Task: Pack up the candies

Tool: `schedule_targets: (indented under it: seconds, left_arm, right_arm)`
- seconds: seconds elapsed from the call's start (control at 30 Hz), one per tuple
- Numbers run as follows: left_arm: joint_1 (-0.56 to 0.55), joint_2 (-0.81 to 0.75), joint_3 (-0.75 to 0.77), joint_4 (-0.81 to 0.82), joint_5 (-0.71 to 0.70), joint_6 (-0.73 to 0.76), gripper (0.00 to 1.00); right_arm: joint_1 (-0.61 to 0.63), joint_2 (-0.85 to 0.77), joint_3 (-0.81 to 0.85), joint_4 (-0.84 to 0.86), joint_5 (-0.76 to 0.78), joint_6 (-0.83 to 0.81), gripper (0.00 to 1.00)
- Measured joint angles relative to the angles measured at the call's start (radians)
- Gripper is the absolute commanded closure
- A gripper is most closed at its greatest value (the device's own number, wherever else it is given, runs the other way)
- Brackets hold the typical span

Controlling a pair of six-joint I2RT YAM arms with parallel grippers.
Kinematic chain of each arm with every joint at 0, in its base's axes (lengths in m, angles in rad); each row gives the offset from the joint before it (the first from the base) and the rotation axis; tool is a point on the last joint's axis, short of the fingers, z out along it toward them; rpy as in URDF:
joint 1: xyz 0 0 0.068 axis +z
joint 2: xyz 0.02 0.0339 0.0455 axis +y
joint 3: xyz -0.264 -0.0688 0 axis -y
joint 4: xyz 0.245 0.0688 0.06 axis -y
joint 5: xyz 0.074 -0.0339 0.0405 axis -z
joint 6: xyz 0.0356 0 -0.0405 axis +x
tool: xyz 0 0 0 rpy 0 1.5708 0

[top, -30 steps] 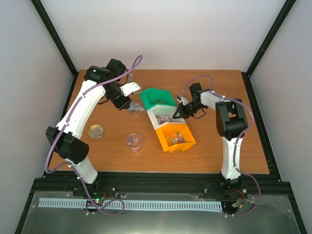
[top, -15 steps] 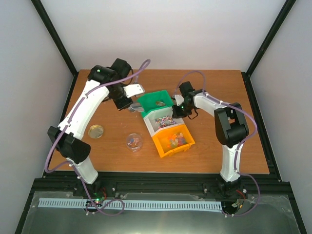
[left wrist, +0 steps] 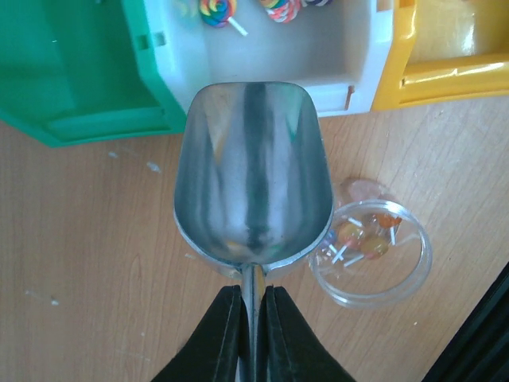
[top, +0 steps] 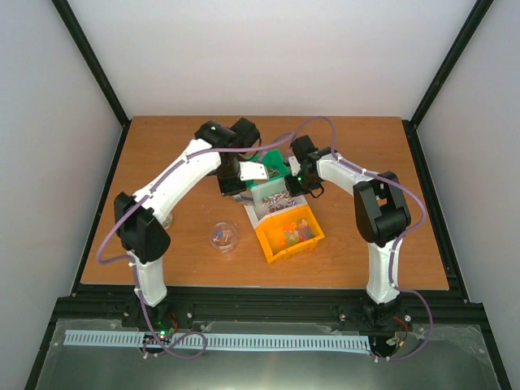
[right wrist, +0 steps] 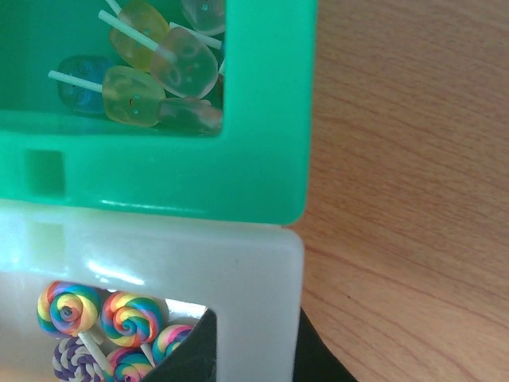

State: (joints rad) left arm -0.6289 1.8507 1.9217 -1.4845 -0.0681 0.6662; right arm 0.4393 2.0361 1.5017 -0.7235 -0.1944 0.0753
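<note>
The candies are small lollipops. Rainbow swirl ones (right wrist: 71, 310) lie in the white bin (right wrist: 238, 278). Clear yellow ones (right wrist: 151, 72) lie in the green bin (right wrist: 262, 159). Mixed ones (top: 292, 234) fill the orange bin (top: 276, 248). A few orange ones (left wrist: 367, 235) sit in the clear jar (left wrist: 402, 282). My left gripper (left wrist: 253, 318) is shut on the handle of the empty metal scoop (left wrist: 253, 175), held above the table beside the green and white bins. My right gripper (right wrist: 250, 354) is opening around the white bin's right wall.
The three bins stand joined in a row at mid table, green (top: 276, 161) at the back, white (top: 272, 199) in the middle, orange in front. The open jar (top: 223, 236) stands to their front left. Bare wood lies right of the bins.
My left arm has swung right, bringing the scoop a little right and forward, still at the bins' left side. My right gripper has shifted the row of bins a little left and forward.
</note>
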Motion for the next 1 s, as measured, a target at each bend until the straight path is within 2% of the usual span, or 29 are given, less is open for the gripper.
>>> schedule_targets:
  seconds: [0.1,0.2,0.27,0.47,0.7,1.0]
  left_arm:
    - [-0.018,0.047,0.002,0.013,0.006,-0.019,0.99]
    - [-0.021,0.085,0.009,0.025,0.019,-0.049,0.99]
    - [-0.020,0.100,0.012,0.031,0.024,-0.066,0.99]
    - [-0.020,0.106,0.010,0.048,0.032,-0.103,0.99]
    - [-0.020,0.118,0.002,0.066,0.031,-0.138,0.99]
    - [-0.021,0.177,0.002,0.090,0.026,-0.176,0.99]
  right_arm:
    - [-0.001,0.013,0.024,-0.002,-0.001,0.000,0.66]
    - [0.000,0.014,0.048,0.004,-0.013,0.006,0.58]
    - [0.000,0.014,0.059,0.011,-0.024,0.005,0.57]
    - [-0.015,0.014,0.063,-0.004,-0.071,0.004,0.59]
    - [-0.094,0.013,0.063,-0.050,-0.195,-0.003,0.60]
    - [-0.095,-0.009,0.063,-0.106,-0.293,-0.044,0.77]
